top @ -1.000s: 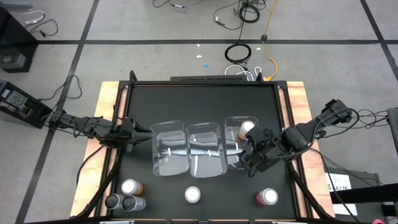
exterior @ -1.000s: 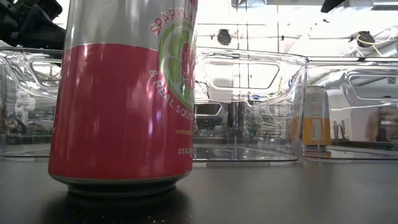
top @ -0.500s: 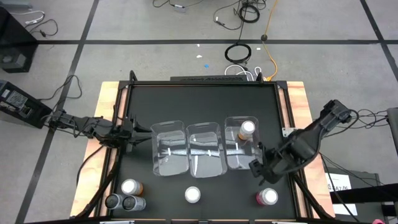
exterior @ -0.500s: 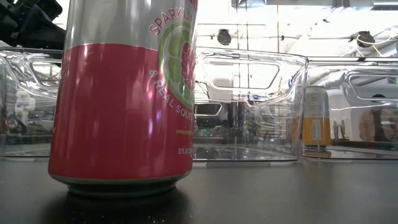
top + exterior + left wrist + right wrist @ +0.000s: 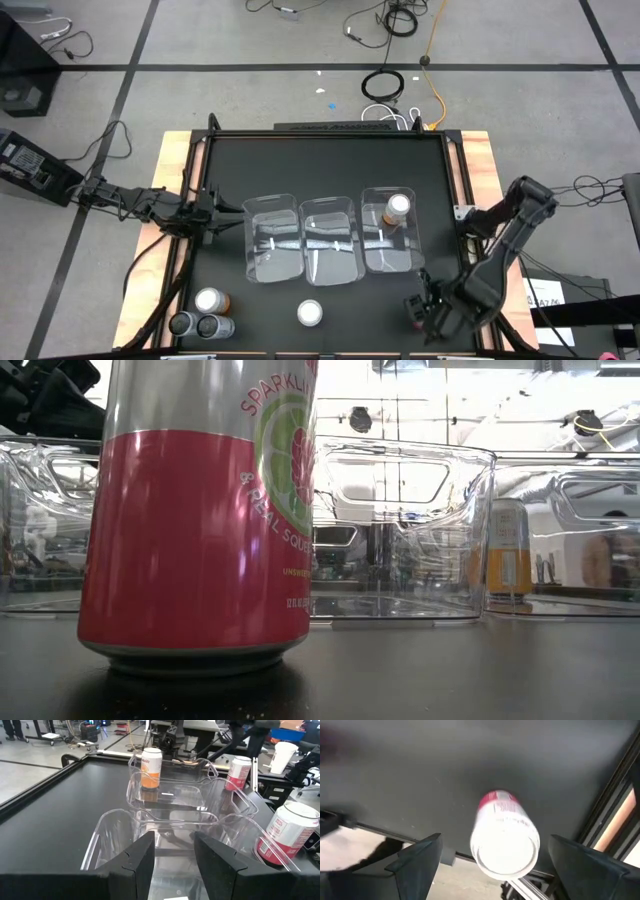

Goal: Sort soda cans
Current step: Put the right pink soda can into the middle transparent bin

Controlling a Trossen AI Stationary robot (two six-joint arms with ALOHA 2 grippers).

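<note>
On the black worktop (image 5: 330, 170), three clear bins (image 5: 330, 240) sat mid-table, an orange can (image 5: 398, 208) already in the rightmost. The right pincer (image 5: 495, 857) hung wide open and empty over a red can (image 5: 504, 840) near the front-right edge; an off-centre descent could tip it. The left pincer (image 5: 172, 852), part-open and empty, waited beside the bins.

Our two arms: dark, jointed, cable-fed

We see the left arm (image 5: 150, 205) as a slim black run of links with dark cables trailing off its base, and its gripper (image 5: 172, 862) ends in two broad, matte black fingers (image 5: 137, 865) with angular, faceted faces. Our right arm (image 5: 505, 235) is bulkier, built of rounded black housings at each joint, with thin cables looping from its rear; its gripper (image 5: 490, 862) carries flat, dark grey, wedge-shaped fingers (image 5: 417, 857).
</note>
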